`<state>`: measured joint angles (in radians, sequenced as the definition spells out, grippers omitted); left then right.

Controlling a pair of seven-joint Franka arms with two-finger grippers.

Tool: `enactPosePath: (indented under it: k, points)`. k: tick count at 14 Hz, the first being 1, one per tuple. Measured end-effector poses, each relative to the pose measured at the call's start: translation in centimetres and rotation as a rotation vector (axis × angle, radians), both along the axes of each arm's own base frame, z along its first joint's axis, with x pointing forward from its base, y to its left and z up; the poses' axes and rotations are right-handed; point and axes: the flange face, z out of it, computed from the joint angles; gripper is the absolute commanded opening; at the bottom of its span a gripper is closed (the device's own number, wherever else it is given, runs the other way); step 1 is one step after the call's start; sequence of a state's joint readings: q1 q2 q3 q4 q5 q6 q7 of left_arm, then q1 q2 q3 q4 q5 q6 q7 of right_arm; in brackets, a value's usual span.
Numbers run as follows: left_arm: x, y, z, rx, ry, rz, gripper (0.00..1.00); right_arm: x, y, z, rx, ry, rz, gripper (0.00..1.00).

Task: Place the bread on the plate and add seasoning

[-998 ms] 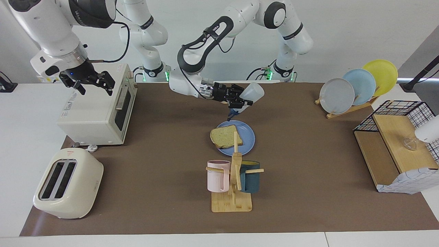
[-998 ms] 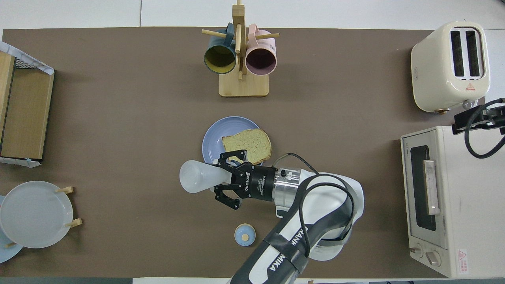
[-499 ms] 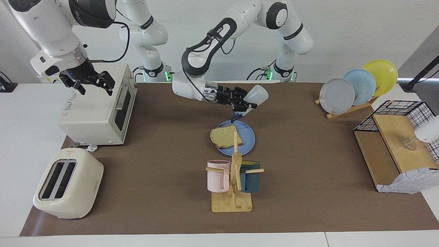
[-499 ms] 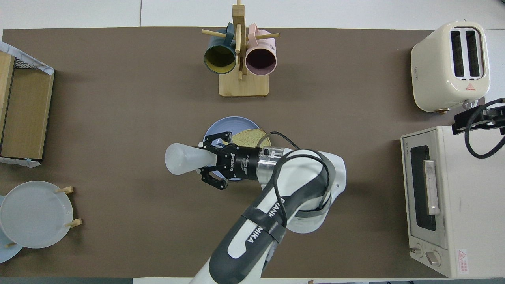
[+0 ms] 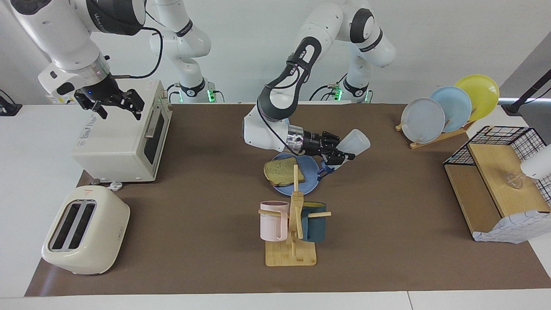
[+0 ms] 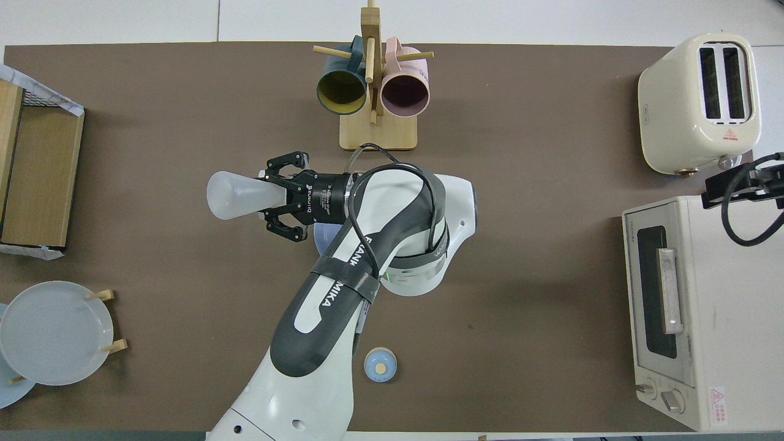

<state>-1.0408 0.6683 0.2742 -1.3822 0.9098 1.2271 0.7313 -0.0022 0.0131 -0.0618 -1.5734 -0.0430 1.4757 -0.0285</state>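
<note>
1. While clamped tight on the seasoning, a small translucent white tapering plastic bottle (image 5: pixel 351 144) with a dark navy cap, left gripper (image 5: pixel 333 151) hangs over the edge of the plate toward the left arm's end of the table.
2. Bottle tipped, wide base up and outward, navy cap (image 5: pixel 323 171) down, just beside the plate's rim in the facing view; whether the cap touches anything cannot be told.
3. From overhead, bottle body (image 6: pixel 236 195) sticks out past the left gripper (image 6: pixel 278 197), with the arm covering most of the plate.
4. Round medium-blue flat plate (image 5: pixel 311 168) lying on the brown table mat (image 5: pixel 387 215), near the middle, nearer to the robots than the wooden mug stand (image 5: pixel 292 241).
5. Single slice of toast, tan-greenish with a darker brown crust (image 5: pixel 282 171), flat on the plate, its edge overhanging the rim toward the right arm's end.
6. Right gripper (image 5: pixel 114 104) waiting in the air over the white toaster oven (image 5: pixel 116 142), jaws spread wide, holding nothing.
7. Pink mug (image 5: pixel 273 220) and dark teal mug (image 5: pixel 314 221) hung on the stand's pegs.
8. Cream two-slot toaster (image 5: pixel 84 230) farther from the robots than the oven.
9. Small blue-domed bell with a wooden knob (image 6: pixel 380 365) close to the robots' edge.
</note>
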Motion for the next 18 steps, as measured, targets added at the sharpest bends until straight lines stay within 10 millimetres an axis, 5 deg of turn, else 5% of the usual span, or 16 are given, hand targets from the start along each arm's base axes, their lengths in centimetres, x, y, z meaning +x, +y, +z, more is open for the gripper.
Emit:
enactPosePath:
  k: [5,8,11,15,18]
  points:
    - [-7.7,-6.6,-0.7,-0.004,0.055,-0.075,0.00,0.0,0.0,0.0,0.000,0.000,0.000,1.00]
    - [-10.2,-8.2,-0.7,0.003,0.069,-0.089,0.00,0.0,0.0,0.0,0.000,0.000,0.000,1.00]
    - [-8.6,-6.6,1.6,-0.029,0.048,-0.052,0.00,0.0,0.0,0.0,0.000,0.000,0.000,1.00]
    - [-6.4,-2.0,8.6,-0.155,0.029,0.026,0.00,0.0,0.0,0.0,0.000,0.000,0.000,1.00]
    - [-4.6,3.1,15.2,-0.298,0.003,0.096,0.00,0.0,0.0,0.0,0.000,0.000,0.000,1.00]
